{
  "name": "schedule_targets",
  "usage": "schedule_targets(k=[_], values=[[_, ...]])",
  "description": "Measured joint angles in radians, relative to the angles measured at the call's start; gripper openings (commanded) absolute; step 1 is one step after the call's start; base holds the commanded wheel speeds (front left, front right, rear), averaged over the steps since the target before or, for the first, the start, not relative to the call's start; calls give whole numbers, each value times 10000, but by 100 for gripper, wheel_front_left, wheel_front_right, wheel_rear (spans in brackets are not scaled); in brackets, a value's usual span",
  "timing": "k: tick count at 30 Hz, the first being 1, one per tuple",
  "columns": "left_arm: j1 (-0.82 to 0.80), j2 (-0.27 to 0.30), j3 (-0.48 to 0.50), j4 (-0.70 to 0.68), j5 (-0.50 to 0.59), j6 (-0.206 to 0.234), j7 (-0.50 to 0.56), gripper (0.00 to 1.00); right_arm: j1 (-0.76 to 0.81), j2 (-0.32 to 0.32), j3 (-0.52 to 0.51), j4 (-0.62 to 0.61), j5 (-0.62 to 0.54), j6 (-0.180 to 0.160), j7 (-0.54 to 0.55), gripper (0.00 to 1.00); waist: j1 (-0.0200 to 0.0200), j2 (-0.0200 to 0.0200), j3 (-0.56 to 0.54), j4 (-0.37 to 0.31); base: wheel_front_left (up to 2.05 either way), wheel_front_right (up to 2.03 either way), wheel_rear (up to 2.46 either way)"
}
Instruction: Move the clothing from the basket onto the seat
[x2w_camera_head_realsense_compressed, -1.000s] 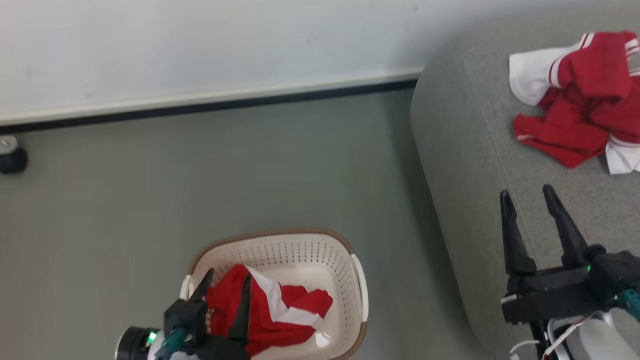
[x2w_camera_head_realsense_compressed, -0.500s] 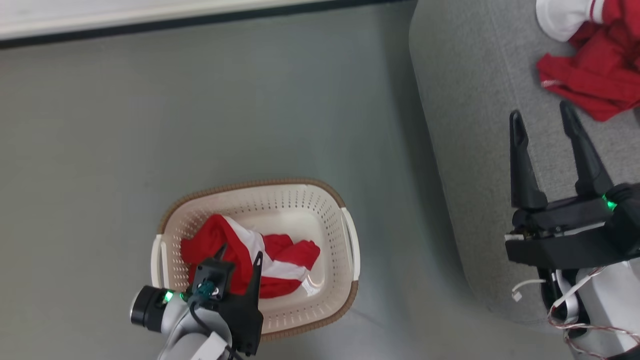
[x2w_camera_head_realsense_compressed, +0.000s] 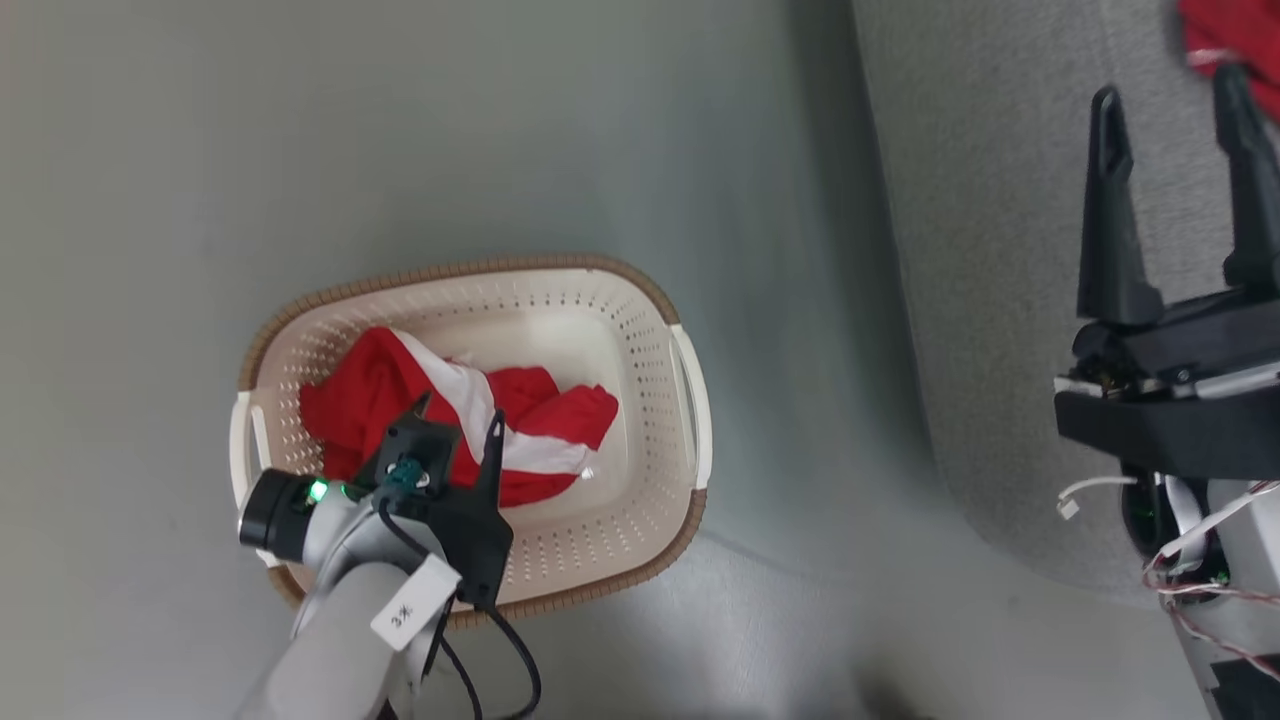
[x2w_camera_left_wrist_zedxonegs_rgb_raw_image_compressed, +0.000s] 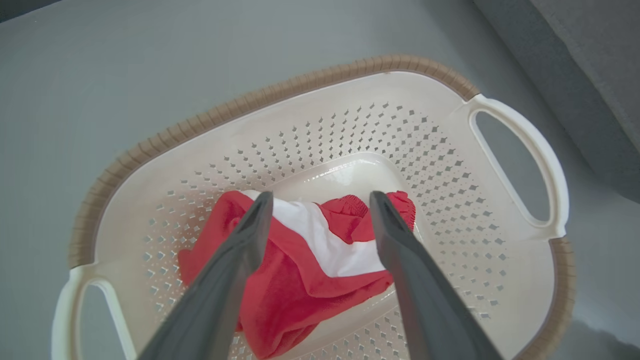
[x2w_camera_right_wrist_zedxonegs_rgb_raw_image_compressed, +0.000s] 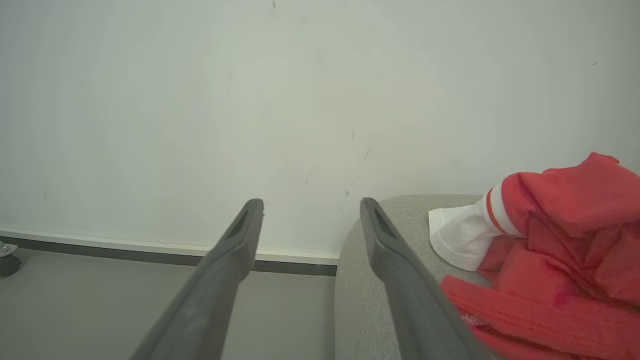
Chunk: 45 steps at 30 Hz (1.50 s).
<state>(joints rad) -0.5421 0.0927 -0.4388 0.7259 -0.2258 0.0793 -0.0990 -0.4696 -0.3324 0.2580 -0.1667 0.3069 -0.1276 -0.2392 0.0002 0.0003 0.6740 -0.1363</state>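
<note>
Our left tool (x2w_camera_head_realsense_compressed: 460, 408) hangs over the near left part of the basket (x2w_camera_head_realsense_compressed: 645, 400), its two dark fingers spread wide and grasping nothing. In the left wrist view the tips stand apart above the clothing (x2w_camera_left_wrist_zedxonegs_rgb_raw_image_compressed: 290, 285), and we cannot tell whether they touch the cloth. That red garment with its white panel lies crumpled from the basket's left side across the middle into the right half, and only part of the bottom there is bare. The basket stands on the grey floor (x2w_camera_head_realsense_compressed: 500, 130), left of the seat (x2w_camera_head_realsense_compressed: 980, 200) and apart from it. Our right tool (x2w_camera_head_realsense_compressed: 1166, 85) is released too, fingers parted and empty, held over the seat's left part. Just beyond its tips, at the far right, a second garment (x2w_camera_right_wrist_zedxonegs_rgb_raw_image_compressed: 565, 240), red with a white cuff, lies heaped on the seat, before a pale wall (x2w_camera_right_wrist_zedxonegs_rgb_raw_image_compressed: 200, 100).
</note>
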Motion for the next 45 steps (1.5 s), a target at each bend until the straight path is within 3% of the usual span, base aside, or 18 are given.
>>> schedule_targets(k=[18, 30, 31, 33, 34, 41, 45], values=[[-2053, 307, 88, 1325, 474, 88, -274, 100, -1420, 12, -368, -589, -272, 0, -17, 100, 0, 0, 2615, 61, 0, 0, 0], [-2780, 267, 144, 2320, 782, 309, -525, 100, -1783, 213, -228, -251, -462, 0, -98, 100, -2, -1, 3346, 79, 0, 0, 0], [-2801, 255, 136, 2387, 794, 314, -533, 78, -1792, 240, -211, -228, -476, 0, -100, 100, -2, -1, 3358, 72, 0, 0, 0], [-2833, 228, 96, 2483, 851, 349, -627, 8, -1834, 272, -186, -174, -518, 0, -100, 100, -2, -1, 3373, 58, 0, 0, 0], [-2887, 213, 73, 2545, 928, 349, -652, 0, -1869, 280, -182, -130, -520, 0, -102, 100, -2, -2, 3377, 51, 0, 0, 0], [-2971, -69, -40, 2694, 968, 334, -1118, 0, -1974, 422, -79, 510, -523, 65, -148, 100, -2, -2, 3134, 36, 0, 0, 0], [-2966, -196, -230, 2677, 968, 36, -1333, 0, -1995, 502, 56, 989, -525, 198, -174, 100, -2, -2, 2825, 53, 0, 0, 0]])
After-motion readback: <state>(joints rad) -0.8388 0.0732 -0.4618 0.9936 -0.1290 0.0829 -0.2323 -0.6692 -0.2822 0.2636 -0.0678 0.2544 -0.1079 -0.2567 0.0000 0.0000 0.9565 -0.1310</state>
